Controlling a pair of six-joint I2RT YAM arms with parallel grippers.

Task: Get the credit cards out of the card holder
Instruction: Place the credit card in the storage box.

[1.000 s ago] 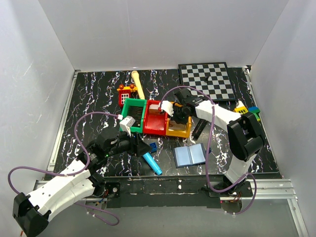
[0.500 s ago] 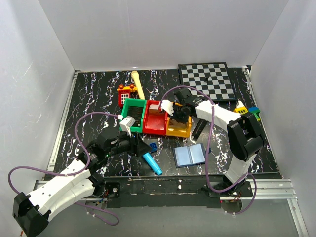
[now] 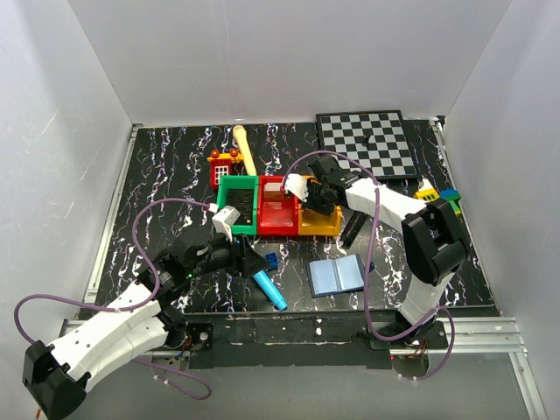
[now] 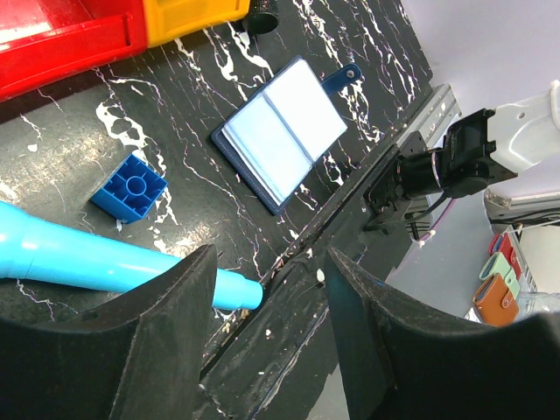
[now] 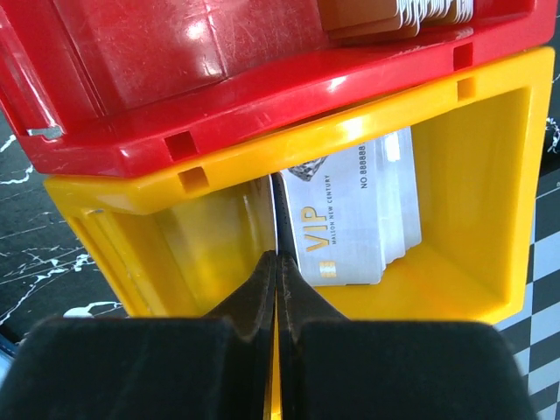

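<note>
The card holder (image 3: 337, 276) lies open and flat on the black marbled table, its light blue inside facing up, and also shows in the left wrist view (image 4: 284, 131). Silver VIP credit cards (image 5: 359, 210) lie in the yellow bin (image 5: 490, 175). My right gripper (image 5: 277, 255) hangs just above that bin (image 3: 322, 231), shut, with a thin dark card edge-on between its tips. My left gripper (image 4: 271, 262) is open and empty, raised near the table's front edge, left of the holder (image 3: 254, 262).
A red bin (image 3: 278, 229) and a green bin (image 3: 225, 194) stand left of the yellow one. A blue brick (image 4: 129, 186) and a cyan toy microphone (image 4: 87, 258) lie by my left gripper. A chessboard (image 3: 367, 142), a wooden stick (image 3: 243, 147) and coloured blocks (image 3: 437, 192) sit further back.
My right gripper has drawn slightly back over the yellow bin, and the bin now sits squarer against the red one. The left arm has not moved.
</note>
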